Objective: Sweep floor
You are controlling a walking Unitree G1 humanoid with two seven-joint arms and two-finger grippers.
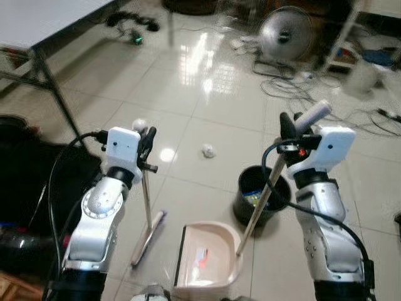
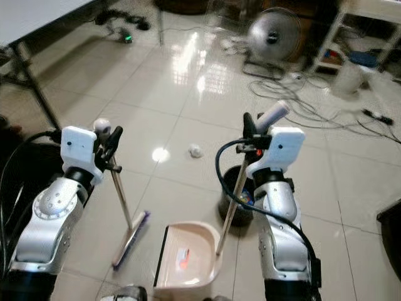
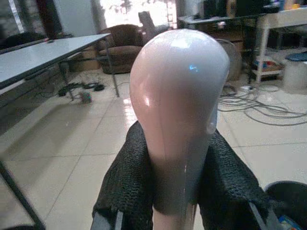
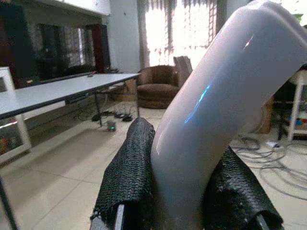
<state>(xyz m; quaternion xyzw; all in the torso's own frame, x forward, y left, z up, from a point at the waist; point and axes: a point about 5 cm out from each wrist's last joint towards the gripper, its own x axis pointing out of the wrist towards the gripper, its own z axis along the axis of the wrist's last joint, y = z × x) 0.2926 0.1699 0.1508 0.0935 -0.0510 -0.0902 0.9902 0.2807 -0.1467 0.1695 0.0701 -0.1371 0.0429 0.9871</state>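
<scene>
At the bottom centre of the left eye view a pale pink dustpan [image 1: 207, 254] lies on the tiled floor [image 1: 188, 94], its thin handle [image 1: 263, 197] rising to the right. The right gripper [image 1: 289, 133], right of centre, is pinching the grey grip at the top of that handle; in the right wrist view its black fingers [image 4: 129, 177] press against both sides of the pale grip. Left of the dustpan the broom [image 1: 147, 210] stands nearly upright, its head on the floor, and the left gripper [image 1: 146, 145] is clamped on its rounded pale top, which the left wrist view shows squeezed between both fingers [image 3: 124, 182]. Just beyond the dustpan, behind its handle, stands a black bin [image 1: 260, 195]. A crumpled white scrap [image 1: 208, 150] lies near mid-frame. Farther, a table [image 1: 37, 25] fills the upper left and a floor fan [image 1: 285, 34] with tangled cables [image 1: 313, 94] the upper right.
</scene>
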